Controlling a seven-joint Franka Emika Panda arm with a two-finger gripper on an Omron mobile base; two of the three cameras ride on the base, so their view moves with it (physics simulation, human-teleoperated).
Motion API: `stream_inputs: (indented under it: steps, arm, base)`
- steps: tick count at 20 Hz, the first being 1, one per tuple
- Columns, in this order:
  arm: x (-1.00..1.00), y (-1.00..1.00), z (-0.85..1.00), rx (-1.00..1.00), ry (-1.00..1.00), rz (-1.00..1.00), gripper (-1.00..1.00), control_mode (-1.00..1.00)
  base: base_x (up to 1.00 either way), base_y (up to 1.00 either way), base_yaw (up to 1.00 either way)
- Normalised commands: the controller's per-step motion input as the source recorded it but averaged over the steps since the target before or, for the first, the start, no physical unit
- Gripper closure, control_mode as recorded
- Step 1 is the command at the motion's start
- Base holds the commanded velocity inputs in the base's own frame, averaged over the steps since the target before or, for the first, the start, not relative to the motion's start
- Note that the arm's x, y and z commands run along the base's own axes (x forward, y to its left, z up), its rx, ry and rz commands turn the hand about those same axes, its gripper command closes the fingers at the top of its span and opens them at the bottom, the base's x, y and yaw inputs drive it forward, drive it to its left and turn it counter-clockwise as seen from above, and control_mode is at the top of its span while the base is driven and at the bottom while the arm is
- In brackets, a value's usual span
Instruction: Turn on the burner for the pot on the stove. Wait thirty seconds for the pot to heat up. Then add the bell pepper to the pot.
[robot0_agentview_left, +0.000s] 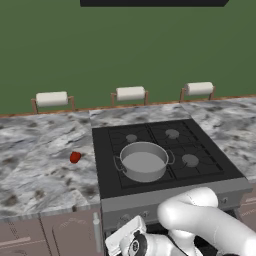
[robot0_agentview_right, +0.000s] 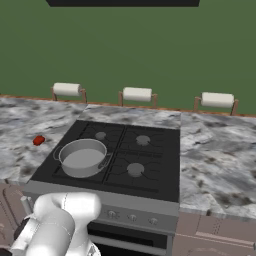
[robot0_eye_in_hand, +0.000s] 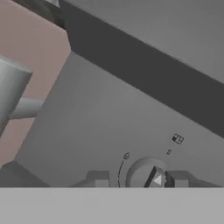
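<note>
End effector (robot0_eye_in_hand: 137, 178) fingers flank the stove knob (robot0_eye_in_hand: 146, 173).

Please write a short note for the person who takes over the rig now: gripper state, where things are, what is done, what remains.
Gripper: at a knob on the stove front panel, fingers either side of it; grip not clear.
Pot: on the front left burner, looks empty.
Pepper: on the counter left of the stove.
Done: reached the knob.
Left: confirm the burner is on, wait, put the pepper in the pot.
</note>
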Motion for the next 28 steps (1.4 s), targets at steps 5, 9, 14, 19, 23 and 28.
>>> stream_inputs:
  steps: [5,9,14,19,23,28]
  arm:
    - [0.00,0.00,-0.39,-0.13,0.00,0.38,1.00,-1.00]
    - [0.00,0.00,-0.45,-0.14,0.00,0.39,1.00,-1.00]
    - [0.02,0.02,-0.46,-0.16,0.00,0.42,1.00,-1.00]
    - [0.00,0.07,-0.43,-0.16,0.06,0.47,1.00,-1.00]
    - [0.00,0.07,-0.36,-0.15,0.15,0.52,1.00,-1.00]
    - [0.00,0.05,-0.41,-0.16,0.19,0.54,1.00,-1.00]
  base:
    - [0.00,0.00,0.00]
    - [0.00,0.00,0.00]
    - [0.00,0.00,0.00]
    - [0.00,0.00,0.00]
    - [0.00,0.00,0.00]
    - [0.00,0.00,0.00]
